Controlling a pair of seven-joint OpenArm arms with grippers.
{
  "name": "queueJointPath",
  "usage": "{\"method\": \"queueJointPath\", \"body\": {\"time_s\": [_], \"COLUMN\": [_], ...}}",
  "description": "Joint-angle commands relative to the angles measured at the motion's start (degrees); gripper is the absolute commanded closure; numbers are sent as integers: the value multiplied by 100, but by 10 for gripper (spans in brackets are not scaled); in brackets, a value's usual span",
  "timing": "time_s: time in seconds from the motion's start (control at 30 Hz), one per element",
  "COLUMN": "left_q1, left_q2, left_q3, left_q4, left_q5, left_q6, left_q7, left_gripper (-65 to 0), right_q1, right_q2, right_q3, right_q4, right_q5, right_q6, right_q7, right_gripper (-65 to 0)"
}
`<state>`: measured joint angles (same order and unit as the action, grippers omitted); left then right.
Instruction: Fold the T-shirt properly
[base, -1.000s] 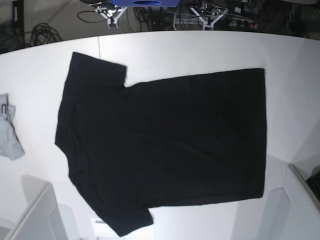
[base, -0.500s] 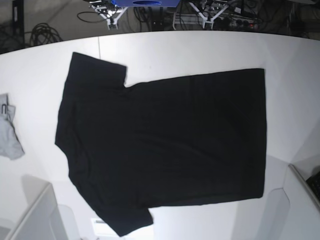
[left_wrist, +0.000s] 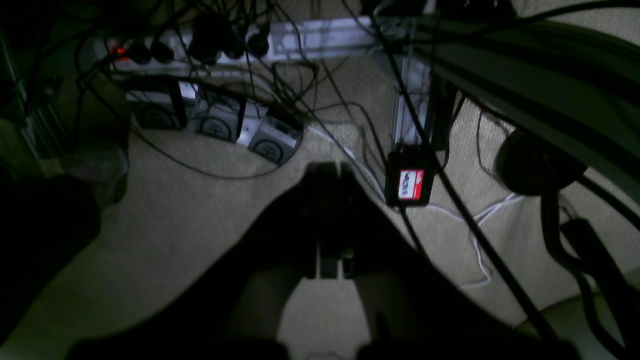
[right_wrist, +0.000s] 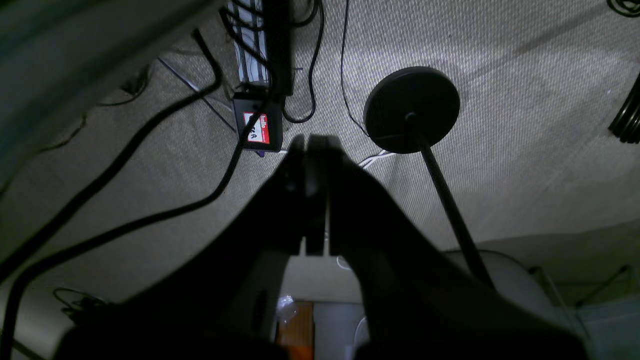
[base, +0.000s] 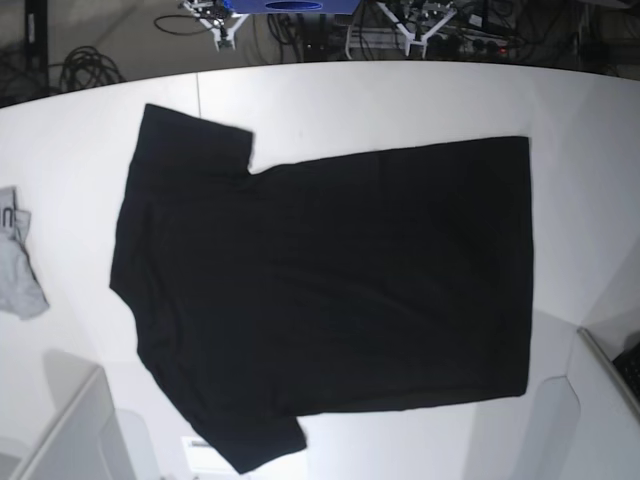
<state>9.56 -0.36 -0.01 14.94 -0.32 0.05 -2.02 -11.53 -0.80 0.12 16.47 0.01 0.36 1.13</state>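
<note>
Item 1, T-shirt (base: 330, 290): black, short-sleeved, spread flat and unfolded on the white table (base: 400, 100). In the base view the sleeves and neck end lie toward the picture's left and the straight hem toward its right. One sleeve points to the far edge of the table, the other to the near edge. No print or label shows on the upper face. Both pincers appear at the top of the base view, beyond the table's far edge, and neither wrist view shows the shirt, so it lies clear of both pincers; nothing touches it.

Item 2, left pincer (left_wrist: 327, 172): jaws pressed together, holding nothing. It hangs above a carpeted floor (left_wrist: 200, 235), not over the table. Beyond its tips lies a tangle of black cables (left_wrist: 280, 75); to the right of its tips is a small black box with a red and white label (left_wrist: 411, 182).

Item 3, right pincer (right_wrist: 312, 145): jaws pressed together, holding nothing, also above carpet. To the right of its tips, a round black stand base (right_wrist: 411, 110) with a thin pole; just left of its tips, a black box with a red label (right_wrist: 258, 129).

Item 4, small light grey cloth (base: 18, 268): at the table's left edge in the base view, apart from the shirt.
</note>
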Motion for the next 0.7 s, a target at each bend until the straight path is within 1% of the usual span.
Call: {"method": "queueJointPath", "body": {"time_s": [0.0, 0.07, 0.17, 0.23, 0.37, 0.43, 0.5, 0.57, 0.63, 0.67], "left_q1": [226, 543, 973, 1325, 2028, 2345, 2714, 3083, 3444, 3611], "left_q2": [-21, -47, -197, -223, -390, -505, -680, -918, -1269, -1384], "left_q3": [41, 49, 23, -12, -12, -12, -12, 32, 58, 58], "left_q4": [207, 594, 1113, 1543, 2528, 3064, 3627, 4216, 4814, 5095], "left_q5": [-8, -8, -8, -8, -17, -140, -650, -1371, -2003, -2241], "left_q6": [25, 25, 25, 25, 25, 25, 25, 25, 25, 25], "left_q7": [-136, -365, -541, -629, -840, -822, -813, -804, -822, -822], "left_gripper": [0, 0, 0, 0, 0, 0, 0, 0, 0, 0], "right_q1": [-126, -364, -794, -1190, -1832, -2069, -2271, -2491, -2676, -2746], "right_q2": [23, 23, 23, 23, -21, -30, -39, -39, -153, -215], "right_q3": [10, 19, 28, 282, 898, 1144, 1320, 1452, 1531, 1619], "right_q4": [204, 590, 1320, 1944, 3043, 3535, 4010, 4450, 4845, 5048], "right_q5": [3, 12, 12, 12, 12, 12, 12, 12, 12, 12], "right_q6": [-40, -49, -49, -49, -49, -49, -49, -49, -49, -49], "right_q7": [-47, -143, -293, -302, -337, -565, -785, -908, -961, -970], "right_gripper": [0, 0, 0, 0, 0, 0, 0, 0, 0, 0]}}
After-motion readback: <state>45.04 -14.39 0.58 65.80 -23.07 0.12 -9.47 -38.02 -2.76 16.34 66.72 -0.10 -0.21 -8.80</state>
